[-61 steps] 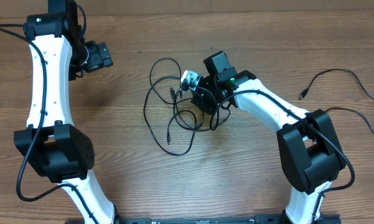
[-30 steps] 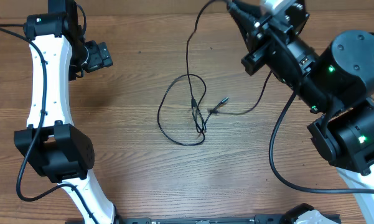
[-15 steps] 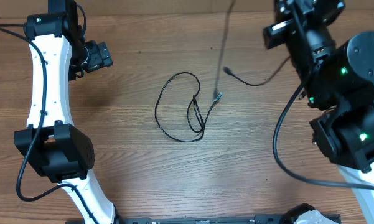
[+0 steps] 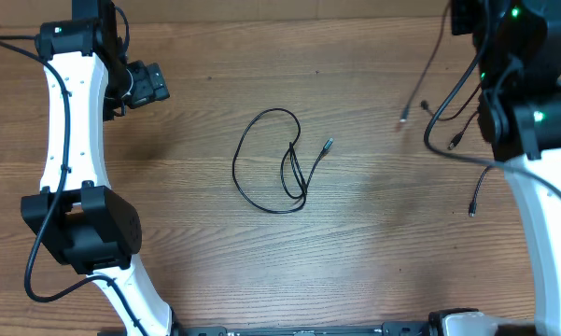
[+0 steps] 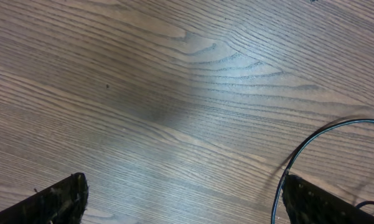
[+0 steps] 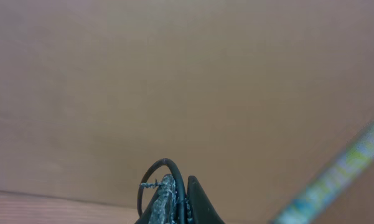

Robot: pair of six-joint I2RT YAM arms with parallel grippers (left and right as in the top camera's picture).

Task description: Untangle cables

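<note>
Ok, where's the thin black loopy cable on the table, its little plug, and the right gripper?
Thin black looped cable (image 4: 234,170): overhead view, left curve of the loop.
Small plug (image 4: 328,144): overhead view, the cable's free end.
Right gripper (image 6: 180,193): right wrist view, between fingertips shut on another cable (image 6: 163,160).

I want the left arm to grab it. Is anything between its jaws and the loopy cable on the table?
No, nothing visible. Only bare table lies between the looped cable and the left arm, whose jaws stand open.

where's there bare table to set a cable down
Bare wood lies between the left arm and the looped cable, and along the near edge below that loop. Crowded at the right, where dangling cables hang beside the right arm.
</note>
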